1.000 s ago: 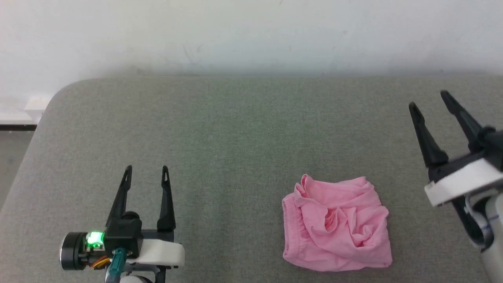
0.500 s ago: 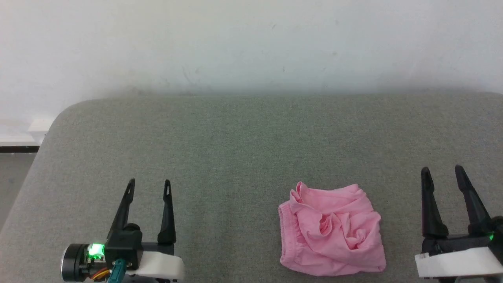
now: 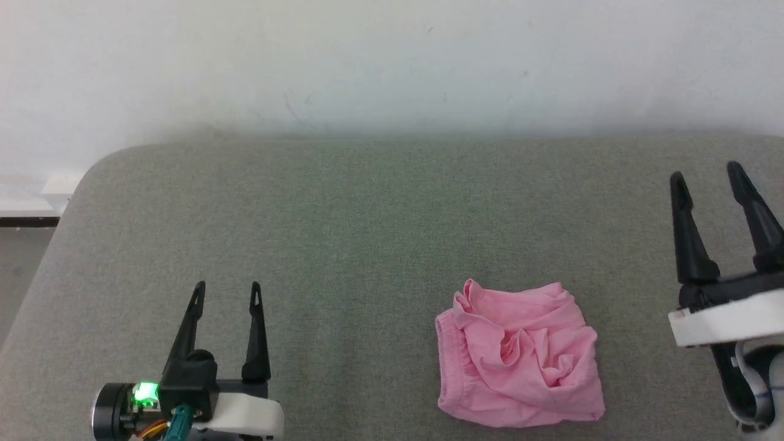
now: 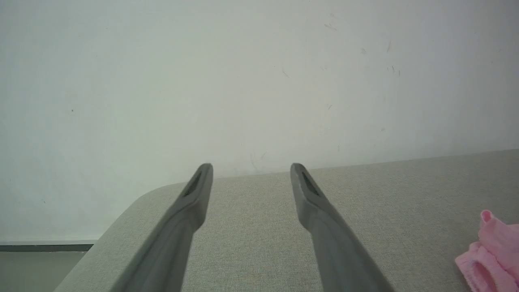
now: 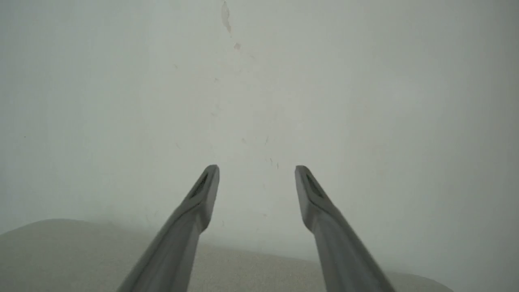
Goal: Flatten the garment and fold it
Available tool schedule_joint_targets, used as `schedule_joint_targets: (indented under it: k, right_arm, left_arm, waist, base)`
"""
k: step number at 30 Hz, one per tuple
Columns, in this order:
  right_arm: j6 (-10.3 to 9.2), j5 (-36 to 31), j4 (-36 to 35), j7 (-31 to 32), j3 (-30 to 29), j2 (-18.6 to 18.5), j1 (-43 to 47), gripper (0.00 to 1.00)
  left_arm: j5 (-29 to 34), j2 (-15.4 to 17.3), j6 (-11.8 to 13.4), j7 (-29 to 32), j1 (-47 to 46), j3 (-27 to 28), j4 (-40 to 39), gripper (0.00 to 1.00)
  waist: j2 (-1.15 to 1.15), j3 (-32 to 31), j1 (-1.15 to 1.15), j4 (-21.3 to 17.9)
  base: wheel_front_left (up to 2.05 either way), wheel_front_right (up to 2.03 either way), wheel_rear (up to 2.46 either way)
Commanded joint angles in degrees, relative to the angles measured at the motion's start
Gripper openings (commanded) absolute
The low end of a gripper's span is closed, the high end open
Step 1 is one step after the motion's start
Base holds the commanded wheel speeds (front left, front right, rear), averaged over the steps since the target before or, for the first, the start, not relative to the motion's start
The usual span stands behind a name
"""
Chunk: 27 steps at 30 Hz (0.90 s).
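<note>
The garment is a crumpled heap of light pink shorts on the grey padded table, right of centre near the front edge. Its gathered waistband runs down the heap's left side. A corner of the garment appears at the lower right of the left wrist view. My left gripper stands open at the lower left, well apart from the cloth, with nothing between its fingers. My right gripper hangs open at the right, raised above the table beside the garment. No label tag can be seen.
A pale wall rises directly behind the table. The table's rounded far left corner drops off to a strip of floor and skirting. Bare grey padding spreads between the two grippers and behind the garment.
The right gripper dropped low half a second ago and has since risen again at the right side. The camera shifted between frames. The left gripper and the garment stay where they were.
</note>
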Motion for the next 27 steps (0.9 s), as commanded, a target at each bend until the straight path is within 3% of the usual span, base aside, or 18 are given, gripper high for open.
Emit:
schedule_joint_targets:
  k: [1,7,10,13,19,27]
  right_arm:
    - [-0.05,1.16,1.51,2.83,1.44,-1.48,-2.14,1.0]
    - [-0.05,13.85,9.33,30.69,13.51,-12.98,-10.83,1.0]
    - [-0.05,19.37,11.24,40.96,19.55,-18.93,-13.42,1.0]
    - [-0.05,24.17,12.59,48.55,24.91,-22.4,-14.82,1.0]
    - [-0.05,31.09,17.98,55.78,31.64,-23.29,-17.4,1.0]
    - [-0.05,32.69,27.55,52.94,39.52,-18.61,-17.14,1.0]
  left_arm:
    - [0.44,-0.25,-0.44,-0.27,-0.54,0.27,-0.17,1.0]
    - [0.55,-0.63,-0.5,-0.27,-0.74,0.23,-0.35,1.0]
    - [0.57,-0.88,-0.6,-0.27,-1.33,0.12,-0.4,1.0]
    - [0.67,-1.2,-0.55,-0.27,-1.93,-0.02,-0.58,1.0]
    - [0.74,-1.68,-0.78,-0.27,-3.78,-0.38,-0.76,1.0]
    - [0.92,-2.33,-0.97,-0.27,-6.42,-1.2,-0.23,1.0]
  waist:
    - [0.0,0.21,0.0,0.21]
    - [0.0,1.16,0.0,1.14]
    - [0.0,2.11,0.0,1.95]
    - [0.0,3.36,0.0,2.72]
    - [0.0,6.77,0.0,4.26]
    - [0.0,9.24,0.0,6.2]
  base:
    - [0.0,0.0,0.0]
    - [0.0,0.0,0.0]
    - [0.0,0.0,0.0]
    - [0.0,0.0,0.0]
    - [0.0,0.0,0.0]
    - [0.0,0.0,0.0]
